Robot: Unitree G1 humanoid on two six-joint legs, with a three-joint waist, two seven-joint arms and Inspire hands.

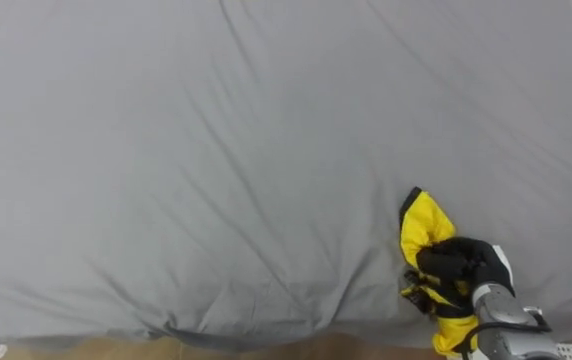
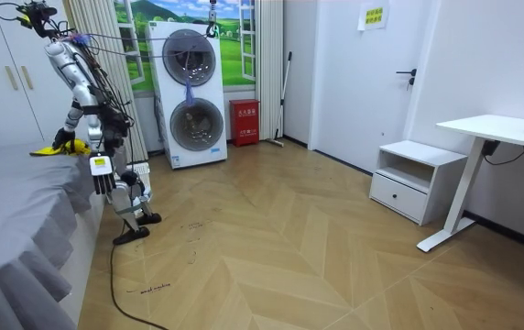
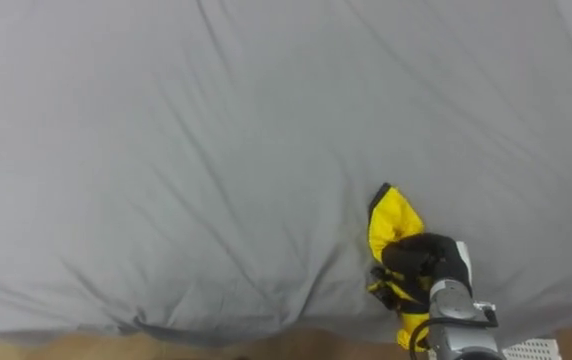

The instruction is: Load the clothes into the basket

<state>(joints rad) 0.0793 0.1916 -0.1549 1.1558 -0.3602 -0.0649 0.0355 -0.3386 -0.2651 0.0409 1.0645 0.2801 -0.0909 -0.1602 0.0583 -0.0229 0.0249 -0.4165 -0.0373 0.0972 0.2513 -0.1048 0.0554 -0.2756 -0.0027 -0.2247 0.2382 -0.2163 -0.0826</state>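
At the near edge, a strip of wooden floor (image 1: 86, 350) runs under the hanging border of the grey bed sheet (image 1: 216, 150). In the lower right corner a white latticed corner (image 1: 569, 351) is cut off by the edge of the view, and too little of it shows to name it.

Just beyond, the right hand (image 1: 461, 262) comes in from the lower right. Its dark fingers are curled into the yellow garment (image 1: 424, 225) and bunch it. The garment lies on the sheet close to the bed's near edge. Its upper end pokes out past the fingers, more of it shows on the near side of the hand, and its kind cannot be told. Farther on the sheet stretches away with soft creases.

In the room view the robot stands at the bedside, leaning toward the mattress with the yellow cloth at its far arm. The left hand (image 2: 103, 179) hangs beside its leg, too small to tell how its fingers stand. Behind it is a stacked washer and dryer (image 2: 193, 96), with a red box (image 2: 244, 122) beside them. A white nightstand (image 2: 418, 179) and a white desk (image 2: 500, 133) stand close together at the room view's right.
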